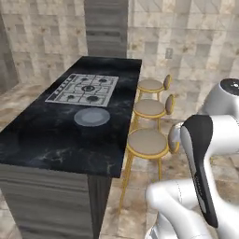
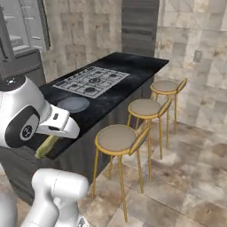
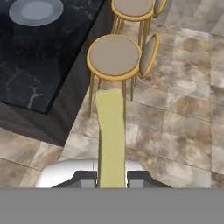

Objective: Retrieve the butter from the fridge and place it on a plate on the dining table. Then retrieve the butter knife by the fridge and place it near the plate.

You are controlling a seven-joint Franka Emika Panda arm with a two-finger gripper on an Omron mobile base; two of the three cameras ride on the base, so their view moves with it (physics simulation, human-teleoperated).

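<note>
**Butter bar carried beside the island**

Pinching the elongated olive-yellow butter bar in the dark two-finger gripper, hanging over tiled floor just beside a gold-framed stool; round pale plate resting apart on the black marbled dining table.

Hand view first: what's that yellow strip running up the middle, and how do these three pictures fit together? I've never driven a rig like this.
That strip is the butter, clamped between the two fingers of the gripper; this camera sits on the hand and looks along it. The other two cameras ride on the base behind the white arm, one to each side. In the right base view the butter pokes out below the wrist. Ahead is the dining table, with a built-in cooktop and the plate in front of it. Three stools line the table's side. The plate has nothing on it yet.
</note>
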